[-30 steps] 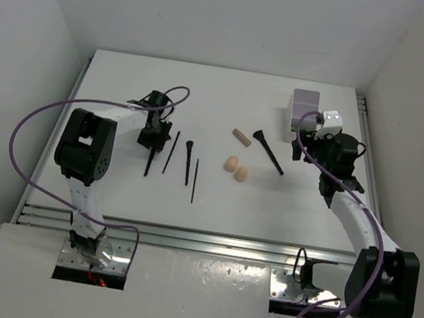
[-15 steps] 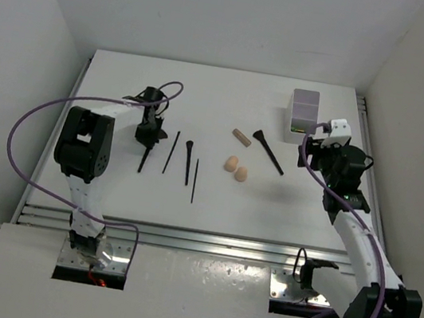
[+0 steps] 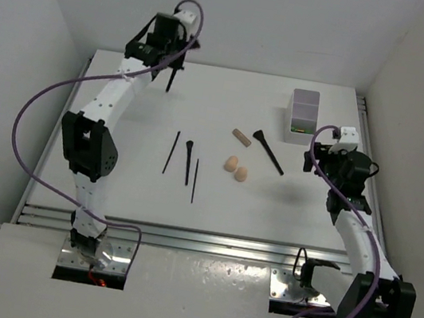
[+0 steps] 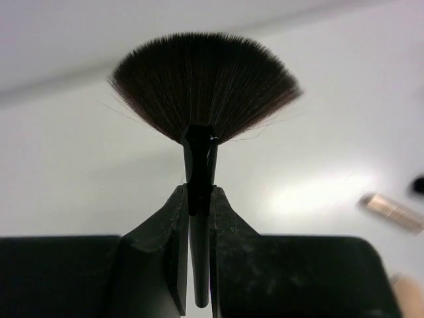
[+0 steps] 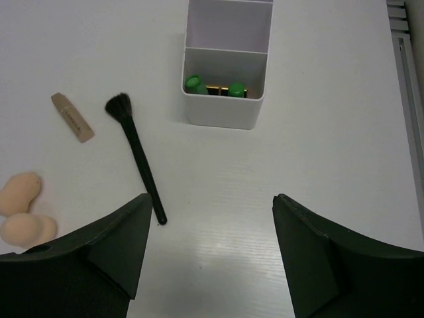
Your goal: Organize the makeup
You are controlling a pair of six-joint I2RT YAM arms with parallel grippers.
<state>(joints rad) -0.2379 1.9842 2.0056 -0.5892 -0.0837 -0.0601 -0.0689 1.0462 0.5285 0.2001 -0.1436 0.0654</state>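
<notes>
My left gripper [image 3: 174, 62] is raised high over the table's far left, shut on a black fan brush [image 3: 172, 81]. In the left wrist view the brush's handle is pinched between the jaws [image 4: 199, 199] and the bristles [image 4: 204, 83] fan out above. My right gripper [image 3: 333, 160] is open and empty, near the box. In the right wrist view it [image 5: 211, 202] hovers over bare table. A black brush [image 5: 136, 156], a tan cylinder [image 5: 72, 116] and two beige sponges [image 5: 20, 192] lie to its left. Green tubes [image 5: 195, 84] sit in the box [image 5: 226, 109].
Three thin black pencils or brushes [image 3: 171, 151] [image 3: 188, 162] [image 3: 195, 180] lie left of the table's centre. The white compartment box [image 3: 304, 111] stands at the back right. White walls close in the table on the left, back and right.
My left arm has lifted the fan brush off the table and swung it up and toward the back. My right gripper has drawn back from the box, toward the near right.
</notes>
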